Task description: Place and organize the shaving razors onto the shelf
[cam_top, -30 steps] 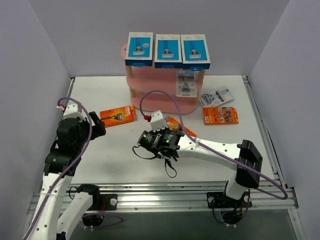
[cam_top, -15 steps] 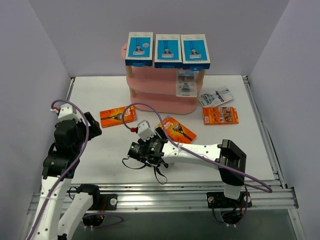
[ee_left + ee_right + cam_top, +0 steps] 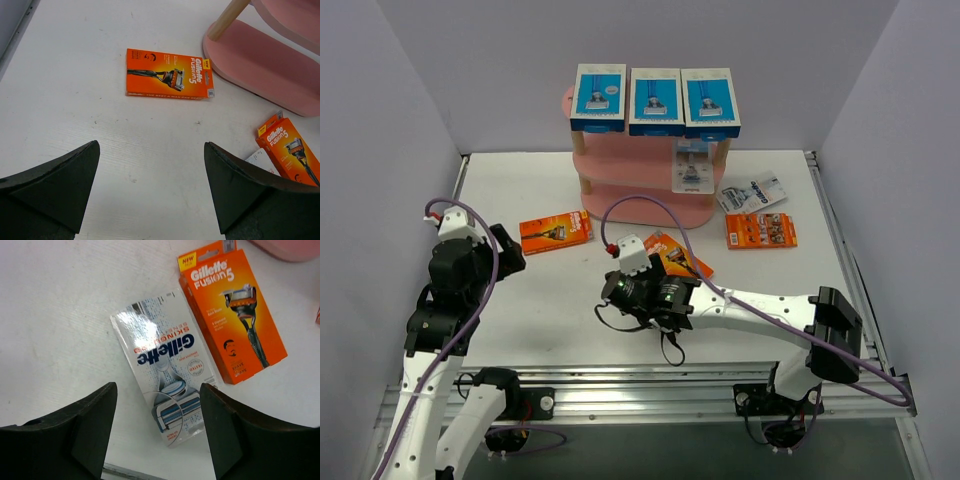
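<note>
Right now your grey blister pack (image 3: pixel 165 375) lies flat on the worktop (image 3: pixel 60 315), just beside an orange card (image 3: pixel 232 315). Your right fingers (image 3: pixel 65 435) are spread open above its lower end, holding nothing. Your left fingers (image 3: pixel 50 185) gape wide and empty, with a second orange card (image 3: pixel 167 75) lying ahead of them. Farther back, three blue boxes (image 3: pixel 655 100) line the top of the pink shelf (image 3: pixel 630 185).
</note>
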Motion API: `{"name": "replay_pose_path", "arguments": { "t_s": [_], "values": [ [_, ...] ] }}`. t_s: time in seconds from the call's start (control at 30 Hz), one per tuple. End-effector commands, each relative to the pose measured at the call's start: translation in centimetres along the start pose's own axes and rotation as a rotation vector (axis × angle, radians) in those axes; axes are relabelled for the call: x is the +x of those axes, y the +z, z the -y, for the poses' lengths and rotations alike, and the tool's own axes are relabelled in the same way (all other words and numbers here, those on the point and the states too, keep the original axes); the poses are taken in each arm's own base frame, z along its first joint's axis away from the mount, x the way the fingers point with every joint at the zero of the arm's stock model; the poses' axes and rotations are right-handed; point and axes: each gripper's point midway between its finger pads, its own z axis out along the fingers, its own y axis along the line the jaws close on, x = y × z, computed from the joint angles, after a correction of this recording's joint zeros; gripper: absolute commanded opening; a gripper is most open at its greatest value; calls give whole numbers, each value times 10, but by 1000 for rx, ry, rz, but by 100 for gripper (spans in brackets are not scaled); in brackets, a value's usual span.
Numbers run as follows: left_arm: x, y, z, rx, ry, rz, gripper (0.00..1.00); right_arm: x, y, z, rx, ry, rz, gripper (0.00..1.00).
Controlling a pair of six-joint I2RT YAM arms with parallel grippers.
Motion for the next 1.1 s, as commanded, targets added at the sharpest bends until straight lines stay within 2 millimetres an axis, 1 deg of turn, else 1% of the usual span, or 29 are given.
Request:
{"name": "replay_pose_path", "arguments": {
  "t_s": [0.0,0.03,0.07,0.1,0.13,0.17,0.2,0.23,0.3,0.37,0.43,0.47,0.5,0.57,0.6,0.63,0.67,0.7,0.73,0.77,0.8,0.83,0.9,0.93,0.97,1.0,1.03,1.07],
  "values": [
    [-16,-5,13,63,-13,39,94,12,5,10,-56,132,-23,62],
    [-14,-3,15,71,-9,31,94,27,15,21,-37,150,-55,62],
    [-14,-3,17,83,-7,26,94,25,15,19,-82,207,-54,62],
    [-12,-2,20,100,-6,17,94,28,17,22,-93,231,-58,62],
    [-10,0,22,106,-1,6,94,35,22,27,-94,257,-60,63],
    [-8,1,23,111,1,-3,94,33,19,29,-110,287,-46,63],
    [-8,2,24,117,1,-8,94,35,18,29,-124,301,-45,64],
    [-6,4,26,124,4,-19,94,35,18,29,-132,316,-38,68],
    [-4,5,27,130,7,-28,94,44,18,36,-118,337,-46,72],
    [-2,7,29,139,8,-42,94,55,20,44,-90,355,-64,72],
    [-1,7,32,151,10,-46,94,62,21,50,-67,411,-69,72],
    [0,7,32,154,10,-47,94,62,20,53,-70,445,-61,72],
    [0,8,32,156,12,-46,94,74,24,61,-47,490,-80,72],
    [0,8,33,159,12,-50,94,74,23,64,-82,570,-68,71],
    [1,8,33,158,12,-52,94,87,28,74,-63,614,-84,70],
    [0,8,33,160,12,-52,94,84,28,70,-105,652,-76,70],
    [1,8,34,164,13,-53,94,82,26,73,-126,685,-58,69],
    [1,8,34,164,14,-54,94,94,30,83,-101,710,-76,68],
    [1,8,34,165,15,-56,94,91,32,84,-115,746,-60,68],
    [1,8,34,165,15,-56,94,92,31,86,-126,770,-62,68],
    [2,8,35,166,15,-57,94,100,35,95,-103,794,-69,68],
    [2,8,35,166,16,-57,94,102,36,98,-101,818,-70,67],
    [2,8,35,166,16,-57,94,100,35,96,-153,863,-61,66],
    [2,9,35,165,16,-58,94,108,38,102,-141,893,-70,65],
    [2,9,35,167,15,-59,94,112,38,99,-167,908,-84,65],
    [2,9,35,168,15,-59,94,110,40,99,-181,931,-76,65],
    [3,9,36,169,15,-61,94,119,43,104,-168,950,-88,65],
    [3,9,35,167,15,-62,94,120,45,103,-178,969,-90,64]
  ]
}}
